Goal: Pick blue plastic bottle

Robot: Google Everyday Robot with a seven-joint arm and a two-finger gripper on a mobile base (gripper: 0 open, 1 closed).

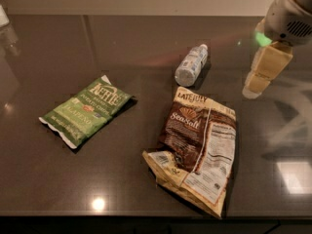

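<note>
The blue plastic bottle (191,65) lies on its side on the dark table (146,38), white cap pointing to the back right, round clear base toward the front left. It is a small clear bottle with a pale bluish-white label. My gripper (263,74) hangs at the right, above the table, well to the right of the bottle and apart from it. Its cream-coloured fingers (267,66) point down and to the left. Nothing is seen in the gripper.
A brown chip bag (197,147) lies just in front of the bottle. A green chip bag (87,110) lies at the left. A clear object (6,26) stands at the far left back. The table's front edge runs along the bottom.
</note>
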